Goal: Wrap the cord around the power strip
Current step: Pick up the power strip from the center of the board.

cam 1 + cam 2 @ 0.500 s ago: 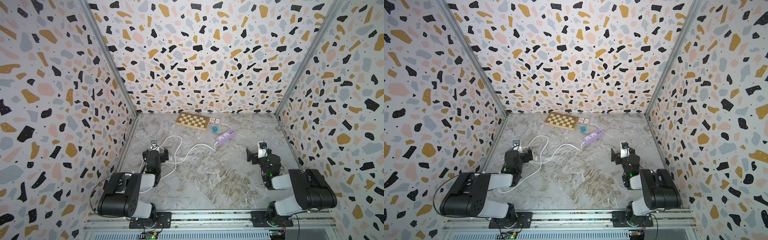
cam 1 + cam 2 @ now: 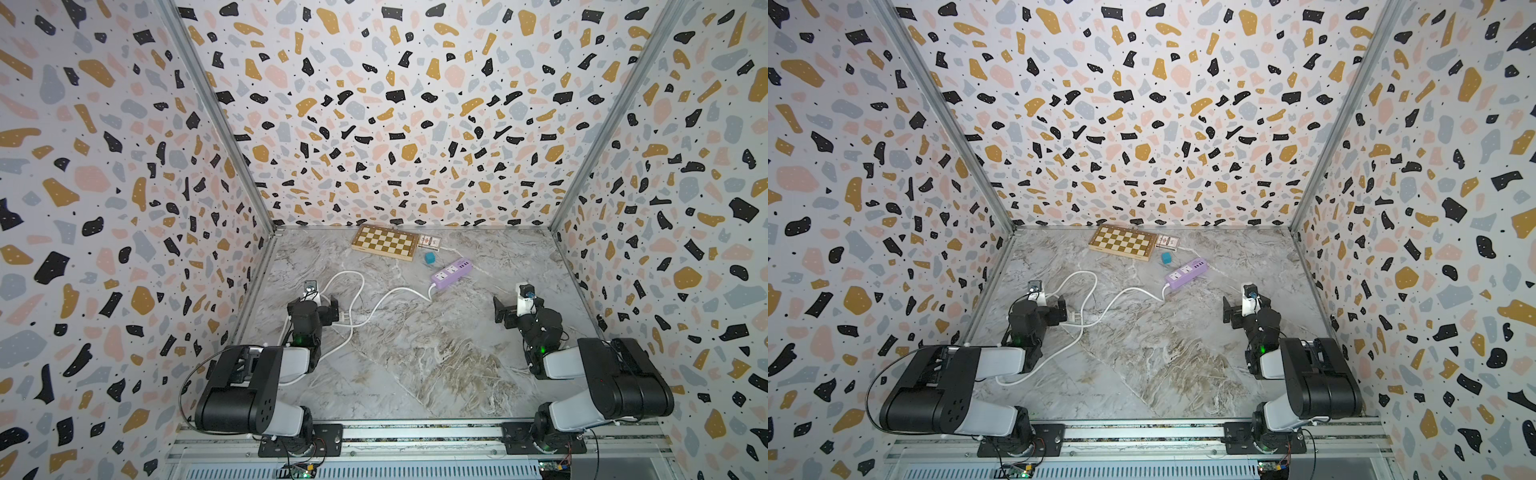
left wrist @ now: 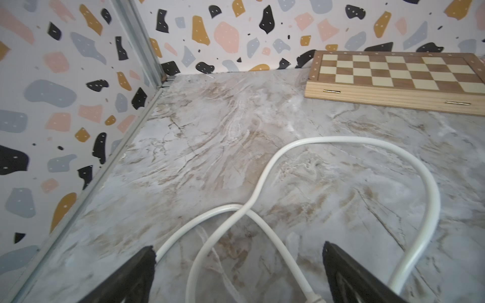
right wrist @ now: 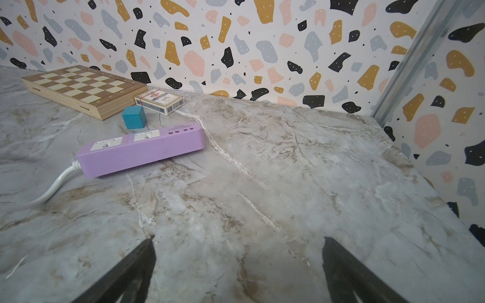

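Lying diagonally, the power strip [image 2: 451, 272] trails its cord [image 4: 56, 185] front-left.

a: what's lying along the back wall?
b: a folded wooden chessboard [image 2: 385, 242], flat on its side, squares up. a small printed card box [image 2: 429, 241] sits just beside its right end.
a: and the blue thing?
b: a teal cube [image 2: 430, 258], just in front of the card box, near the board's corner. all of it rests on a grey marble-patterned tabletop [image 2: 415, 374], enclosed by terrazzo-print walls [image 2: 395, 124].
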`<state>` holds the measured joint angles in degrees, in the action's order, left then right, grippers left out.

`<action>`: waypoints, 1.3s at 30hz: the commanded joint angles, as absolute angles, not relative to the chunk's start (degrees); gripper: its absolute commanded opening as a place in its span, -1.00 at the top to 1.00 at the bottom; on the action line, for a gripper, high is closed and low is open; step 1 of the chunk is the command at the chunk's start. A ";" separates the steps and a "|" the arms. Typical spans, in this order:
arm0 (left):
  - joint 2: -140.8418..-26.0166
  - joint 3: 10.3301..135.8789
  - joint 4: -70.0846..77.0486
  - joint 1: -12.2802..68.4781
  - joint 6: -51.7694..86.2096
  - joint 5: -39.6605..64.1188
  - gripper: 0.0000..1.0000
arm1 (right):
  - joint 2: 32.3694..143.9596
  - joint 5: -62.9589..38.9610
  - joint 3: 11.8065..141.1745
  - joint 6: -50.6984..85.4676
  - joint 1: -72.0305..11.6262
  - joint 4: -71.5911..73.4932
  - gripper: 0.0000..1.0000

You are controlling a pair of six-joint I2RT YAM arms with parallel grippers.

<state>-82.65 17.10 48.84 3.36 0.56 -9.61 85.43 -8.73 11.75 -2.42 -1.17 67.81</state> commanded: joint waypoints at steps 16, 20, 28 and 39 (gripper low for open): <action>-75.06 30.75 23.77 2.43 1.62 -9.83 -0.99 | 79.30 -6.15 18.96 1.11 0.07 53.96 -1.00; -71.58 42.85 7.25 2.63 0.79 2.86 -0.99 | 75.47 -8.25 28.58 3.32 -0.23 38.32 -1.00; -79.67 59.42 -5.01 19.26 -0.20 17.25 -0.99 | 66.12 -14.89 38.22 5.10 -9.60 13.64 -0.98; -113.19 85.19 -7.20 31.96 -1.31 23.10 -0.93 | 58.66 -19.36 37.57 7.91 -6.60 3.28 -0.94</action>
<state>-109.36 80.47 -5.63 30.87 -0.51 20.21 60.55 -16.93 36.49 6.70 -6.61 8.19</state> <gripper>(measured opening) 0.963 0.973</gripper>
